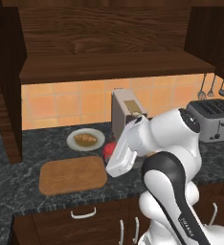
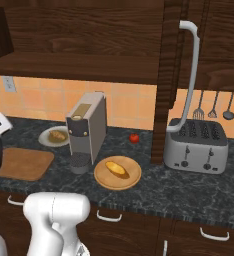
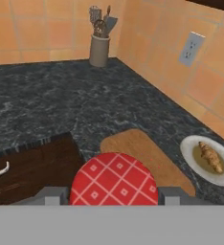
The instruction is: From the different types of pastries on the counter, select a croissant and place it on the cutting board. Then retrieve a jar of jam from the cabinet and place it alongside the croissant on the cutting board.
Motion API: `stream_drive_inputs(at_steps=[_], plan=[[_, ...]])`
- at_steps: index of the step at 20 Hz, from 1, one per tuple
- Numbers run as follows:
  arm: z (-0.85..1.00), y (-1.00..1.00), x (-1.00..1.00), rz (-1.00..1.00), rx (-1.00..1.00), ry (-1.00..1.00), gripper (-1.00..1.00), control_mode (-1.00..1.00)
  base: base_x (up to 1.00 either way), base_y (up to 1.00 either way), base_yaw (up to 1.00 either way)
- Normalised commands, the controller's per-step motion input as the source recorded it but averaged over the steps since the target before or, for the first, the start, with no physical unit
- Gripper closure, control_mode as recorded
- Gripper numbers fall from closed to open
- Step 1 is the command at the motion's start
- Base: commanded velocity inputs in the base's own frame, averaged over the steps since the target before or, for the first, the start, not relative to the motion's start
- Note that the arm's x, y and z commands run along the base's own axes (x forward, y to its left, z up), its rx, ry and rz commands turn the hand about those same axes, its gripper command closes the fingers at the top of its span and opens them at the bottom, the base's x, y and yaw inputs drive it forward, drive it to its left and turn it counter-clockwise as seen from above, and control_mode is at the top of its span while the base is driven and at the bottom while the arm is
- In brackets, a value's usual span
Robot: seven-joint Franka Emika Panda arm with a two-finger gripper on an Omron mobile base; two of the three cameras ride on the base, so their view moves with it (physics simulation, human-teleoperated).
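My gripper (image 3: 114, 195) is shut on the jar of jam (image 3: 114, 179), whose red checked lid sits between the two fingertips. From the left, the jar (image 1: 109, 149) hangs just past the right end of the cutting board (image 1: 73, 174), above the counter (image 1: 18, 186). The board (image 3: 145, 153) lies bare. Behind it, the croissant (image 1: 85, 139) rests on a white plate (image 1: 97, 143). The smooth yellow-orange pastry (image 2: 117, 169) lies on a round tan plate (image 2: 131, 181). Overhead is the dark wooden cabinet (image 1: 109, 43).
A grey coffee machine (image 1: 126, 112) stands right behind the arm. A silver toaster (image 2: 196, 145) sits at the right, with a small red fruit (image 2: 134, 138) near the wall. The cabinet door (image 2: 171, 75) hangs open. A utensil crock (image 3: 99, 45) stands in the far corner.
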Motion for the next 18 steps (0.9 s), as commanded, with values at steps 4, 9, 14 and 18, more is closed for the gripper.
stream_drive_inputs(at_steps=[4, 9, 14, 18], plan=[[-0.66, 0.00, 0.00, 0.01, -0.02, 0.00, 1.00, -1.00, 0.00, 0.00, 0.00], [-0.44, 0.00, 0.12, 0.07, 0.01, 0.00, 1.00, -1.00, 0.00, 0.00, 0.00], [-0.46, 0.00, 0.52, 0.04, 0.02, -0.04, 1.00, -1.00, 0.00, 0.00, 0.00], [-0.69, 0.26, 0.56, 0.00, 0.00, -0.08, 1.00, -1.00, 0.00, 0.00, 0.00]])
